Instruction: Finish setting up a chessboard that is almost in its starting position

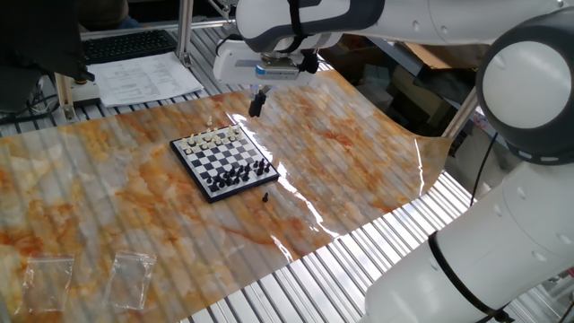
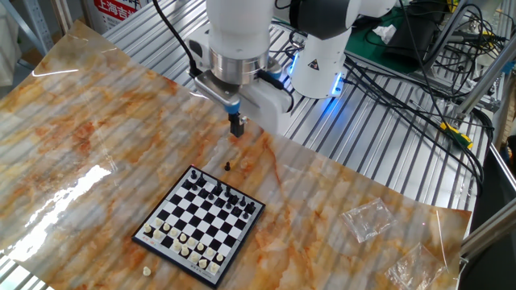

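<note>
One arm hangs its claw [image 2: 236, 126], fingers pinched together, above the chessboard [image 2: 199, 225].

Almost nothing is legible. A red-and-white sign [image 2: 117, 10] at the top edge of the other fixed view carries white characters, too small and cropped to make out. The white printed paper sheets [image 1: 143, 76] lying beside a black keyboard [image 1: 126, 45] show lines of fine print and tables, too blurred to read.

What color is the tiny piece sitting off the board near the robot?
Black piece, clearest in the other fixed view.
</note>
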